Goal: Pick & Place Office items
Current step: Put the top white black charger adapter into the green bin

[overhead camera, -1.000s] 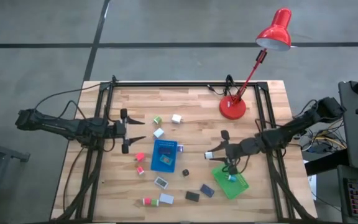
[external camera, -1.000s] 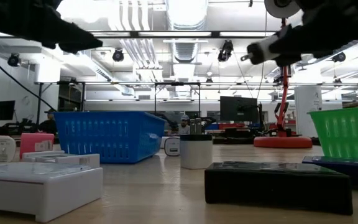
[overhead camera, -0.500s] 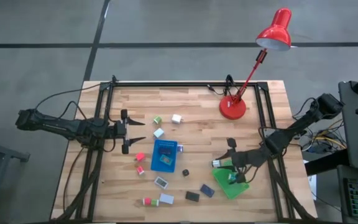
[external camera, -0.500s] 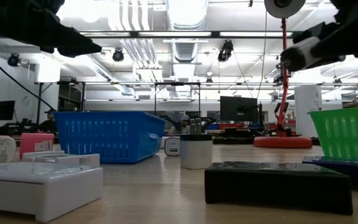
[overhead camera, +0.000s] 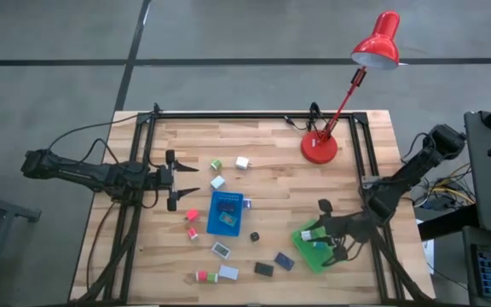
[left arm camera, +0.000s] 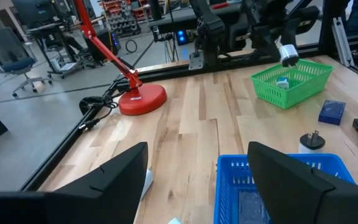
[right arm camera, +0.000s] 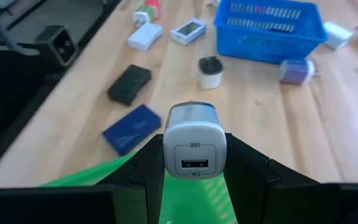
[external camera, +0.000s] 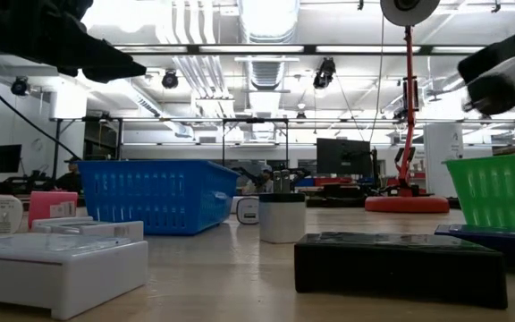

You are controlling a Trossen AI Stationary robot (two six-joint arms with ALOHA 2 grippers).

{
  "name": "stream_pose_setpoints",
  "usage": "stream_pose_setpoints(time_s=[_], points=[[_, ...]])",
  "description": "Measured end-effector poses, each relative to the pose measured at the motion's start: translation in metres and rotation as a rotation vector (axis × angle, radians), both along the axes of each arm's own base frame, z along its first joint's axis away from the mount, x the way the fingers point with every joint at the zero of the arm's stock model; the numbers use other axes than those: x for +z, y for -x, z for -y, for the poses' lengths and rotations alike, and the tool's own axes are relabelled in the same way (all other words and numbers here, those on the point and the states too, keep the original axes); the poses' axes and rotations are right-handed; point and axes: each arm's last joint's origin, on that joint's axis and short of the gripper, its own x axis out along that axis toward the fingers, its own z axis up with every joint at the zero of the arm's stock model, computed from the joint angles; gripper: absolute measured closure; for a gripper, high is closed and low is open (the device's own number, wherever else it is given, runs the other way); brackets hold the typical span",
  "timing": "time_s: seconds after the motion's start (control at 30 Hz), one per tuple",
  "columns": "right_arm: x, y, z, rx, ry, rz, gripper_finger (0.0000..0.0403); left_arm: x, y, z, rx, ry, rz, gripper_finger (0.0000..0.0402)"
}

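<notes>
Over green tray (overhead camera: 318,249), right gripper (right arm camera: 194,163) pinches white charger (right arm camera: 194,142); placing step, next lower, release. Left gripper (overhead camera: 184,179) spread, idle.

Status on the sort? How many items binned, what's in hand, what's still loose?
Done: the green tray holds at least one small item, and the blue tray holds at least one; an exact count can't be read.
In hand: the right gripper grips a white charger above the green tray.
Left: about a dozen items lie on the table. The left gripper hangs open beside the blue tray.
</notes>
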Motion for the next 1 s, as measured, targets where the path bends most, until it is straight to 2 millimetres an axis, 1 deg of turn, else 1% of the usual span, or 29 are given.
stream_pose_setpoints(time_s=[0.2,0.4,0.63,0.87,1.0], points=[[-0.005,0.009,-0.004,-0.012,-0.043,-0.067,0.0278,0.001,0.000,0.000,0.000,0.001,0.007,0.0122],[-0.011,0.013,-0.002,-0.054,-0.048,-0.138,0.0278,0.001,0.000,0.000,0.000,0.002,0.015,0.0122],[-0.022,0.015,-0.001,-0.070,-0.054,-0.201,0.0278,0.001,0.000,0.000,0.000,0.002,0.015,0.0122],[-0.026,0.014,-0.001,-0.083,-0.056,-0.219,0.0278,0.001,0.000,0.000,0.000,0.002,0.015,0.0122],[-0.034,0.014,-0.002,-0.091,-0.072,-0.266,0.0278,0.002,0.000,0.000,0.000,0.002,0.016,0.0122]])
